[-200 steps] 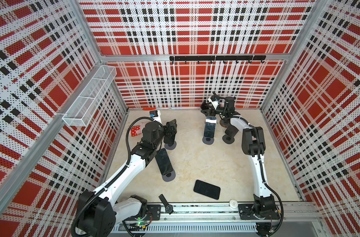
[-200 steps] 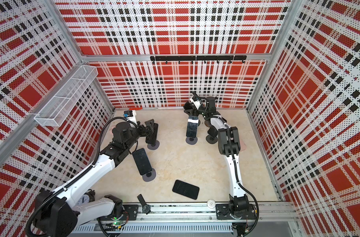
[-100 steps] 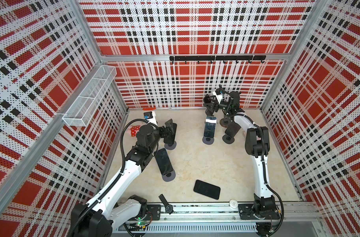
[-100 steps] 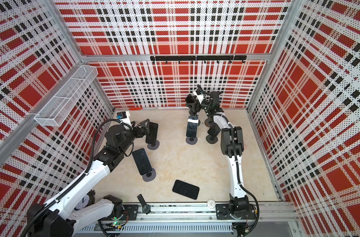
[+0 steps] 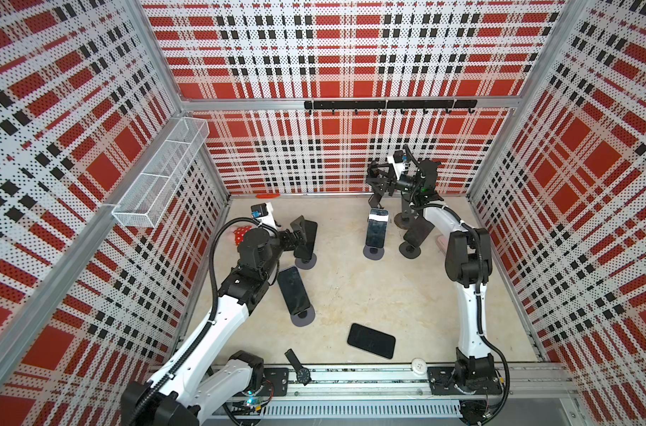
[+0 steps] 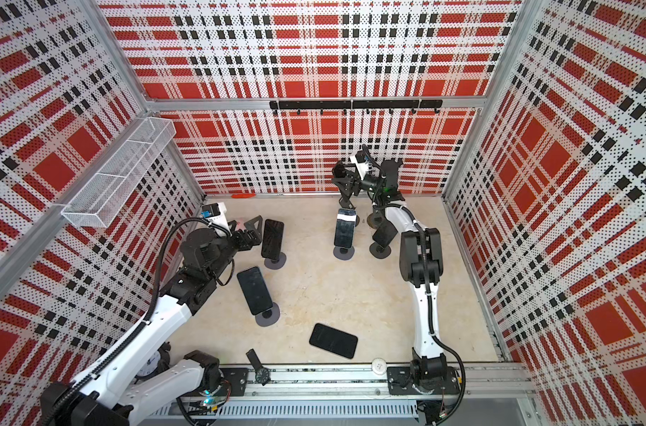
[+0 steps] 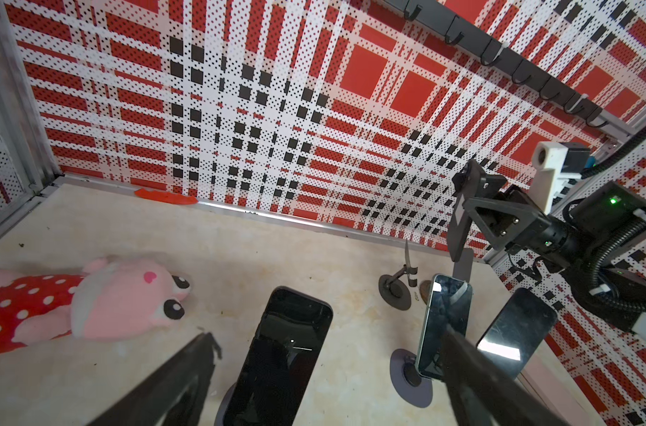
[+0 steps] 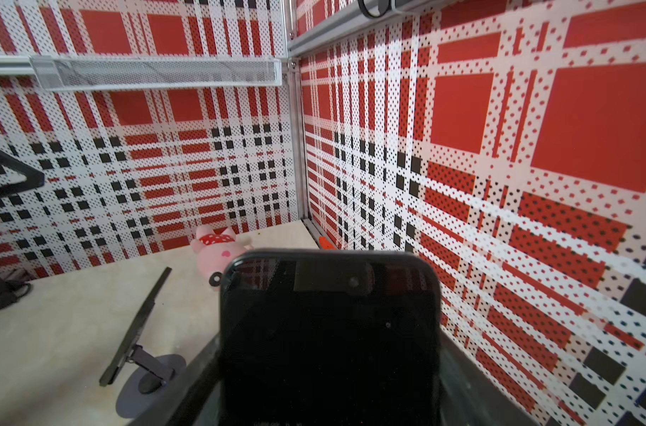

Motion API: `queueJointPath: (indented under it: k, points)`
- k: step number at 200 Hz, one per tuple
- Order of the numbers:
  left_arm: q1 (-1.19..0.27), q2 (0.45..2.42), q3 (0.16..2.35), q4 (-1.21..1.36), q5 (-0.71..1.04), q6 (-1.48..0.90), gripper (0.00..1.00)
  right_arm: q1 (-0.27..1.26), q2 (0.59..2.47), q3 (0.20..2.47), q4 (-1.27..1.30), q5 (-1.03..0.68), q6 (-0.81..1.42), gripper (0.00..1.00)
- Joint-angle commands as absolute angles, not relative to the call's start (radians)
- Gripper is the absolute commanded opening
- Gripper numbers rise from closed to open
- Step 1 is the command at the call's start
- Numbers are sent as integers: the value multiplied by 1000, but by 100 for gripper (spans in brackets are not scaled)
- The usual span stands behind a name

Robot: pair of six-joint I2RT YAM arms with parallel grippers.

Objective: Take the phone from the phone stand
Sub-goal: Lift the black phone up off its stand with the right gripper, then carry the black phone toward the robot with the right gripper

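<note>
**Glossy black phone [image 8: 328, 332] held raised beside the bare, disc-footed stand [image 7: 395, 291]**
The right hand [image 5: 378, 188] is clamped on the phone's edges, and the left hand [image 5: 300, 236] gapes wide, holding nothing. Around that stand are four propped phones [image 5: 376, 228] and one flat phone [image 5: 371, 340] on the beige surface [image 5: 351, 287].

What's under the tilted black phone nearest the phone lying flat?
A round dark stand base pokes out below the tilted black phone; the phone covers the rest of the stand.

No legible text or number showing, phone [image 8: 328, 343] in the right claw [image 8: 330, 391] displaying only reflections, wristwatch dial [image 5: 303, 375] appearing illegible
</note>
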State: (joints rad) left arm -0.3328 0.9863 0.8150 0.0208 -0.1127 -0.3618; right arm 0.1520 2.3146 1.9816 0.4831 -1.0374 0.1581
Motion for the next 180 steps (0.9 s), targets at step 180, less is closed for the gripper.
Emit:
queueJointPath:
  k: [180]
  points:
    - [-325,876,689,79,-184,-410,98,503,1727,1301,239,-691,-279,72]
